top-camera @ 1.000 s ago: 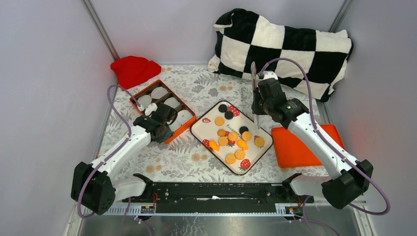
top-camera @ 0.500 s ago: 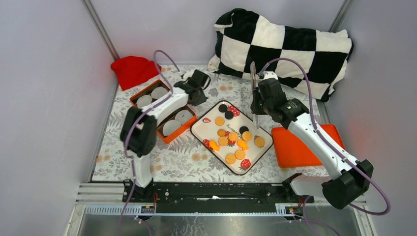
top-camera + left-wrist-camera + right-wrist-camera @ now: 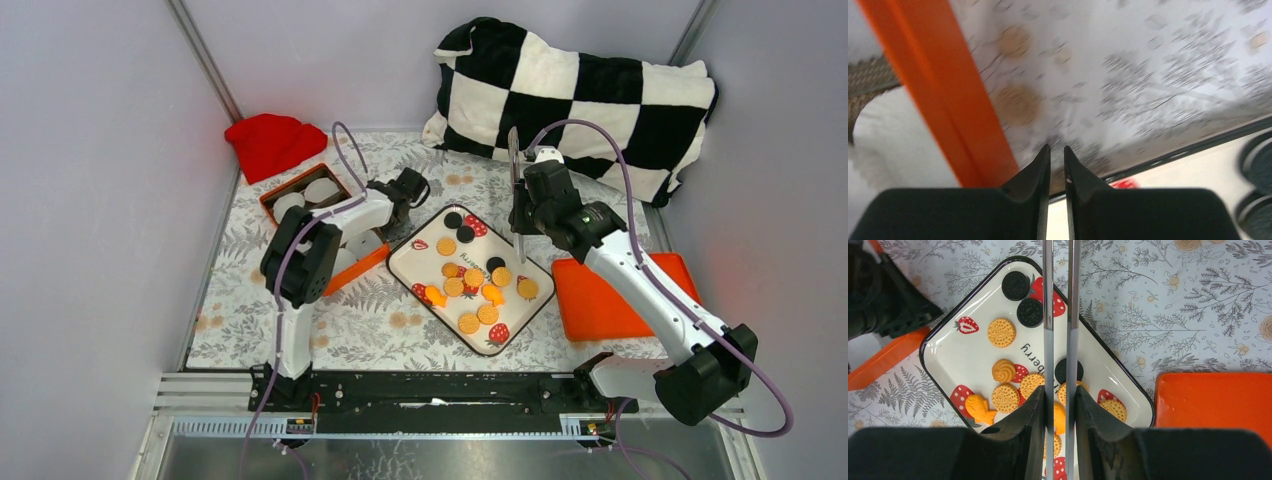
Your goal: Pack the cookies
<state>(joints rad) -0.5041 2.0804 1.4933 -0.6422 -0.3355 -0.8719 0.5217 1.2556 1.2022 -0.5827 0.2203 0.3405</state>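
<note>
One collision may be looming over the cookies (image 3: 1000,332): right end effector (image 3: 1060,390) clamping metal tongs (image 3: 1048,315), left end effector (image 3: 1057,149) hovering nearby, nearly closed, empty.

Table (image 3: 380,320) under a grey floral cloth. Directly on it:
- an orange box (image 3: 365,263) left of centre
- a white strawberry-print tray (image 3: 415,268) mid-table, just beside the box's right end
- a flat orange lid (image 3: 610,300) at the right edge
- a red cloth (image 3: 272,142) in the far left corner
- a black-and-white checkered blanket (image 3: 570,90) bunched along the far right edge
</note>
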